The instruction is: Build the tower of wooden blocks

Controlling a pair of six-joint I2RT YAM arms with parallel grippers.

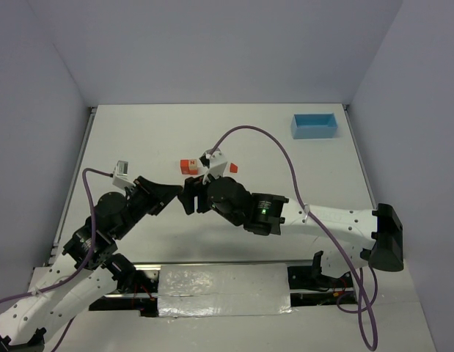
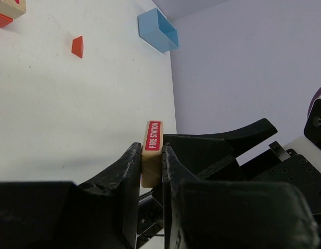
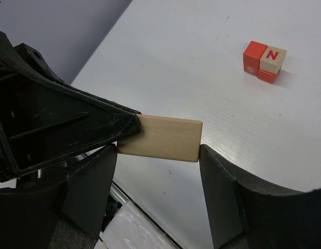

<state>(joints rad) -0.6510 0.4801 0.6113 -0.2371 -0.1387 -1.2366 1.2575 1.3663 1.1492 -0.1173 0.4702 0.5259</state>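
My left gripper (image 2: 150, 155) is shut on a flat tan wooden plank (image 2: 151, 153) with a red "FIRE STATION" label on its edge, holding it above the table. My right gripper (image 3: 157, 155) is open, with its jaws straddling the plank (image 3: 163, 137) lengthwise. The right finger (image 3: 222, 192) is at the plank's free end. In the top view both grippers meet at mid-table (image 1: 185, 195). The wood block tower (image 3: 264, 63) is a small cluster of red-orange cubes with a tan "N" cube, standing on the table beyond the grippers (image 1: 188, 166).
A loose red triangular block (image 2: 78, 46) lies on the table right of the tower (image 1: 232, 168). A light blue tray (image 1: 314, 125) stands at the far right. Grey walls enclose the table.
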